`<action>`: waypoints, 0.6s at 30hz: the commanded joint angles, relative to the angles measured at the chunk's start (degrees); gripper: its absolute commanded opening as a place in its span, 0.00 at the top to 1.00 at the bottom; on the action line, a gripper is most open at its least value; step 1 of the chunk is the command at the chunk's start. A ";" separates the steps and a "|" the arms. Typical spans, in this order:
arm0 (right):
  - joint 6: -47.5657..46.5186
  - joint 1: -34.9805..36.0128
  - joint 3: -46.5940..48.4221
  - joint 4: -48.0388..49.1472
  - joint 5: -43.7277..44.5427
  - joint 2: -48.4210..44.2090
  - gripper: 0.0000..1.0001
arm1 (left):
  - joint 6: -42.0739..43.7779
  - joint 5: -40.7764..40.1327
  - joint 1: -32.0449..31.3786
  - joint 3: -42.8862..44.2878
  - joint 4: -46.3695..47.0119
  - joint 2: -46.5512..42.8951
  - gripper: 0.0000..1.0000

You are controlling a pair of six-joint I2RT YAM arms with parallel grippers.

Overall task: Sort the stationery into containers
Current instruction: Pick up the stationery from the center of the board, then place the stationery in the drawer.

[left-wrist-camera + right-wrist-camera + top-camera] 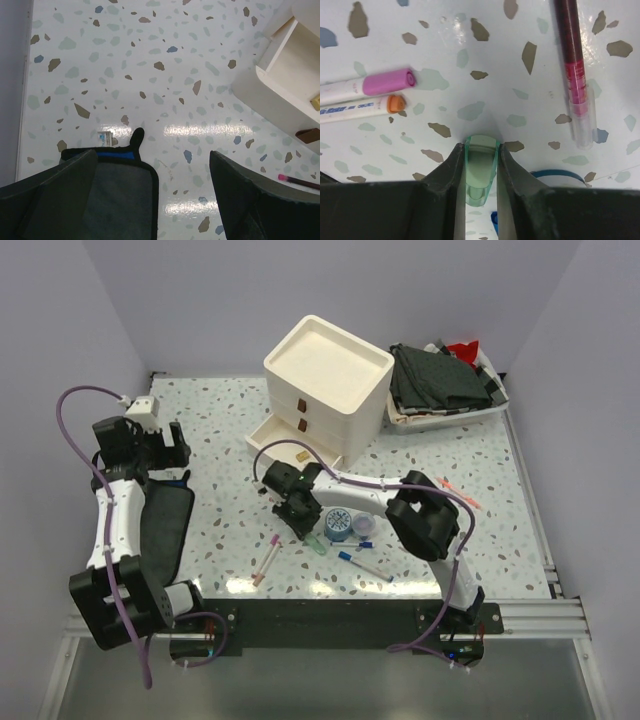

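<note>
My right gripper (306,524) (480,152) is shut on a small translucent green piece (481,170), down at the table surface; the piece also shows in the top view (318,544). Beside it lie a pink-capped pen (385,83), an orange-capped pen (394,104), a maroon pen (574,70) and a blue tape roll (339,524) (555,174). White pens with blue caps (362,566) lie nearer the front. The cream cabinet (328,378) has its bottom drawer (282,444) open, with a tan piece (301,456) inside. My left gripper (165,448) (154,165) is open and empty.
A dark mat (162,530) (117,197) lies under my left gripper. A white tray of dark cloths (445,390) stands at the back right. An orange-red pen (460,492) lies at the right. A pink pen (299,181) lies near the open drawer front (280,97).
</note>
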 commanded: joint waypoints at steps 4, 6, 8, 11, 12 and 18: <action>-11.21 0.82 17.54 -1.01 -3.52 -5.37 1.00 | 3.20 1.68 0.32 5.03 -1.29 2.03 0.02; -14.45 0.74 19.58 -0.23 -1.94 -5.72 1.00 | 3.37 2.29 0.32 5.74 -2.34 2.64 0.03; -16.57 0.47 20.82 2.14 0.96 -5.90 1.00 | 3.02 3.61 0.32 5.92 -3.05 2.73 0.03; -20.52 -0.40 23.27 4.25 5.36 -4.41 1.00 | 4.33 9.66 0.32 5.48 -3.92 3.26 0.06; -22.10 -0.84 24.67 5.39 6.15 -3.88 1.00 | 4.43 11.24 0.32 5.39 -4.19 3.52 0.07; -27.37 -4.53 31.89 6.27 12.83 0.95 1.00 | 2.06 15.92 -0.91 5.04 -4.72 5.10 0.11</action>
